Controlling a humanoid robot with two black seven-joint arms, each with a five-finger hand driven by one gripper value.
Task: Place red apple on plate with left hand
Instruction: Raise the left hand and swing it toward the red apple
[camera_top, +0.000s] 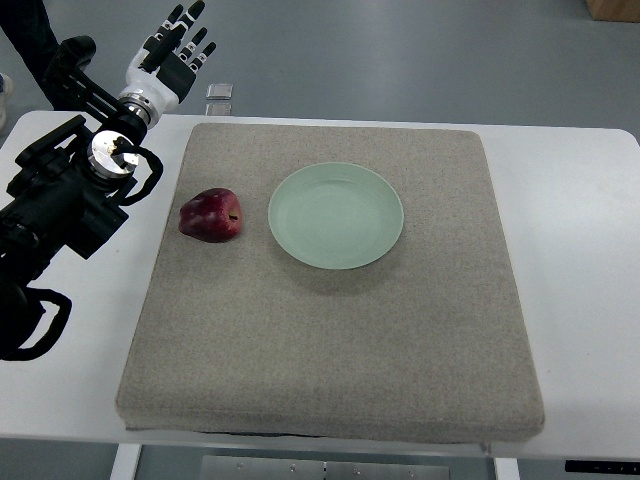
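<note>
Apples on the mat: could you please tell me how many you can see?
1. The apple lies on the mat, just left of the plate and not touching it. Nothing in view could hide another.

no text, label, brand, number or sign can be read anywhere in the top view. the small clear object (220, 92) beyond the white table's (570, 290) far edge is too small and blurred to show any print.
</note>
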